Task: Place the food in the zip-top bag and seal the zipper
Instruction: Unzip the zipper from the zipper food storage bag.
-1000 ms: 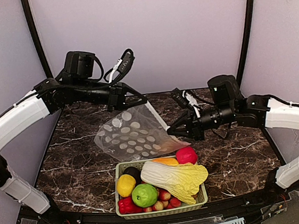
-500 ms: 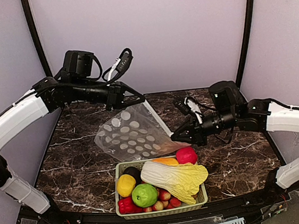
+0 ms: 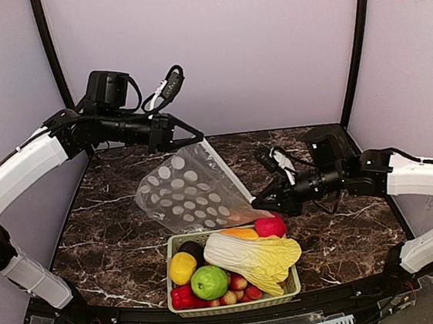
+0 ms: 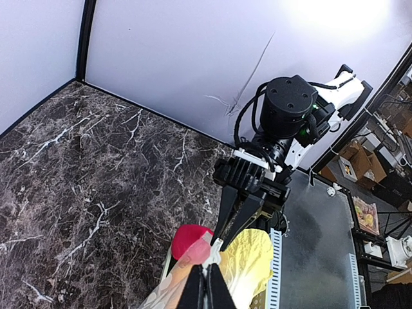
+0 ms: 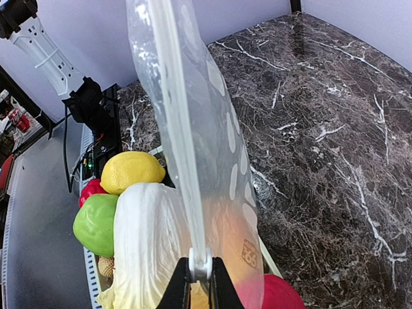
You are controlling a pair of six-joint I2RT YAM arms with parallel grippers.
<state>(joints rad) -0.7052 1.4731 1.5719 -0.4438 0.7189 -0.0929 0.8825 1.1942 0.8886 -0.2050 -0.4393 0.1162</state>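
Right now we have the zip-top bag hanging in the air between both arms, stretched flat above the far rim of the pale green basket. Our left gripper is clamped tight on the bag's far upper corner. Our right gripper is pinched on the near lower corner, where its wrist view shows the fingers closed on a small white tab at the end of the zipper.

That strip is the line that matters. It runs taut from the left gripper, far and high, down to the right gripper, near and low, so the mouth's long axis points diagonally at the basket.

We see no food inside the bag; it looks flat. All the food sits in the basket: the magenta-pink fruit just below the right gripper, the napa cabbage beside it, and the lemon, green apple and red bell pepper toward the near left corner.

We judge that loading has not begun. With both grippers busy on one edge, one must let go before any piece can be fetched, and the right arm is nearer the pink fruit. Whether the mouth is sealed or parted we cannot tell.
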